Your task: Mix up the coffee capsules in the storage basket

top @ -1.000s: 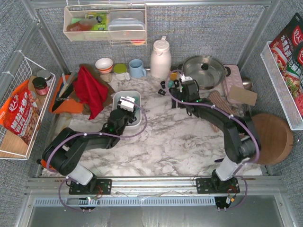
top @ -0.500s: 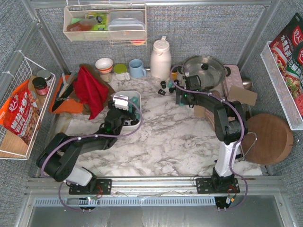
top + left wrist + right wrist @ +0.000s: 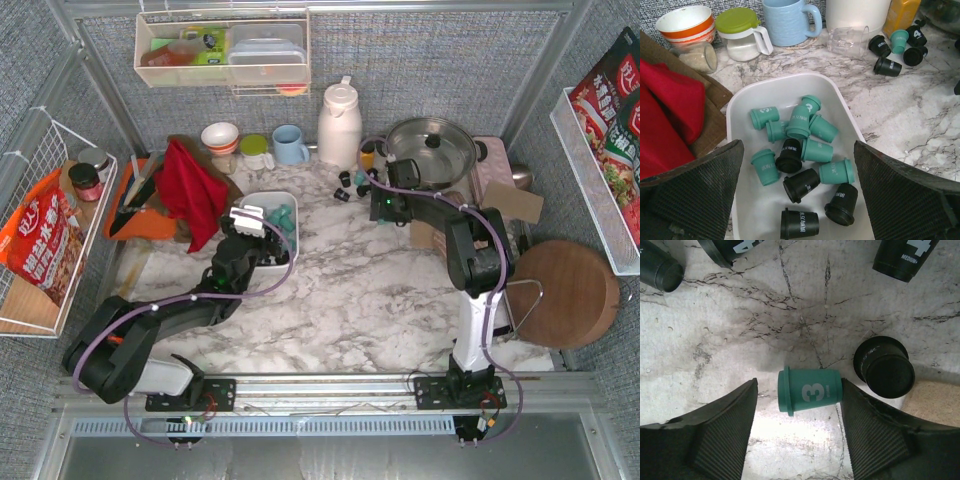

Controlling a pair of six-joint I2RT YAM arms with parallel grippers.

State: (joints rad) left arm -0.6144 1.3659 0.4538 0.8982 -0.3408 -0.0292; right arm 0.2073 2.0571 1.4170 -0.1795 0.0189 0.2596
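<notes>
**About eleven capsules are lying in the basket, and about eight more are lying loose on the marble.**

We are counting four black and at least seven teal coffee capsules point(image 3: 816, 150) jumbled in the storage basket point(image 3: 785, 87). It is sitting toward the left rear of the table point(image 3: 905, 115), its left rim just beside a brown board point(image 3: 715, 107), with bare marble running along its right rim. The left gripper point(image 3: 797, 145) is hovering over it, spread wide and carrying nothing. Near the rear edge, four black capsules point(image 3: 884, 367) are lying around one teal capsule point(image 3: 810, 391). The right gripper point(image 3: 799, 385) is straddling another teal one, jaws parted, with a gap showing on one side.
</notes>
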